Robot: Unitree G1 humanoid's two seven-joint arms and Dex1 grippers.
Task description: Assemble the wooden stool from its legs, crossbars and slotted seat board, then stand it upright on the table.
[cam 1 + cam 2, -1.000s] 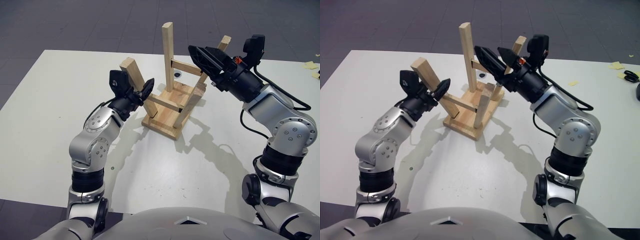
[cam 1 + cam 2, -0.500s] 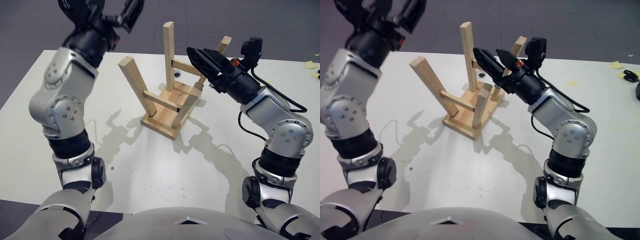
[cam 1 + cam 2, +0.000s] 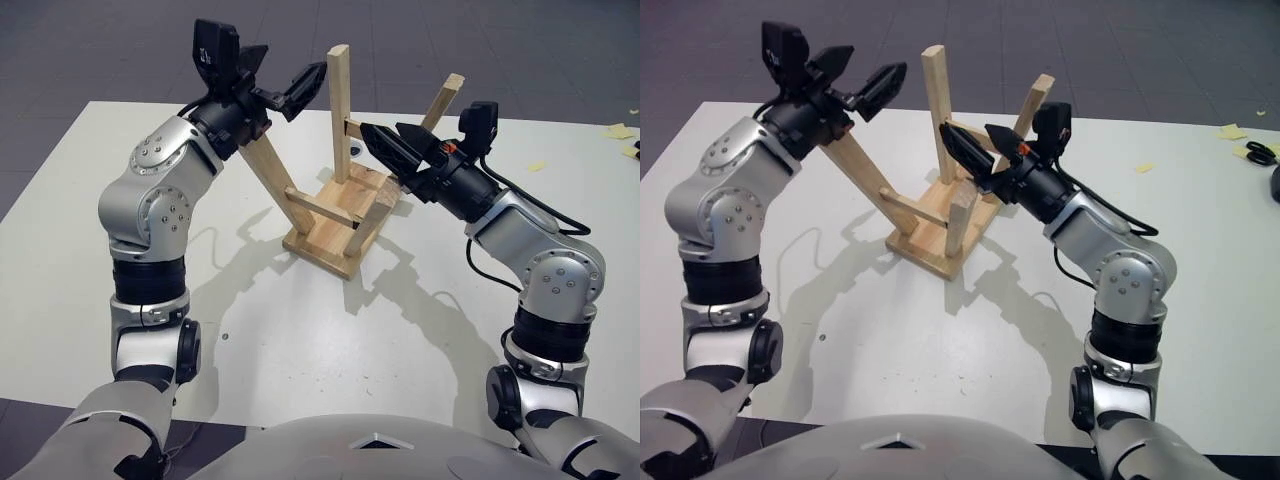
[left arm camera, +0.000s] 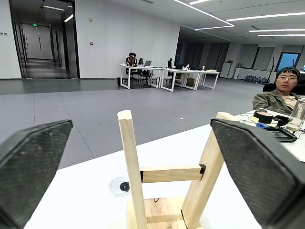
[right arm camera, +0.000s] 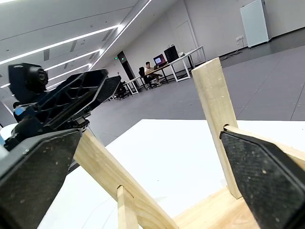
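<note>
Seat board [image 3: 322, 245] is lying flat on the surface [image 3: 300, 350], midway along and nearer its far edge, so the stool is sitting upside down with its legs sticking up. Judging from that, the building is looking nearly done, while the turning upright is not yet done. The slanted leg [image 3: 270, 175] on the side toward the left edge is leaning outward, and a lower crossbar [image 3: 320, 205] is tying it to the short near leg [image 3: 368, 218]. The tall leg [image 3: 338, 110] is joining the far right leg [image 3: 447, 98] through an upper crossbar [image 4: 169, 174]. The left jaws are hanging spread wide just above the top of the slanted leg, pinching nothing, probably lining up to press or straighten it into its slot. The right jaws are likewise spread and holding nothing, hovering beside the upper crossbar and above the short leg, likely placed to brace the frame. From the head views the left jaws are covering the slanted leg's top end, and the right jaws are masking part of the upper crossbar. The slots are lying out of sight under the leg ends, so I cannot tell how firmly anything is seating.
</note>
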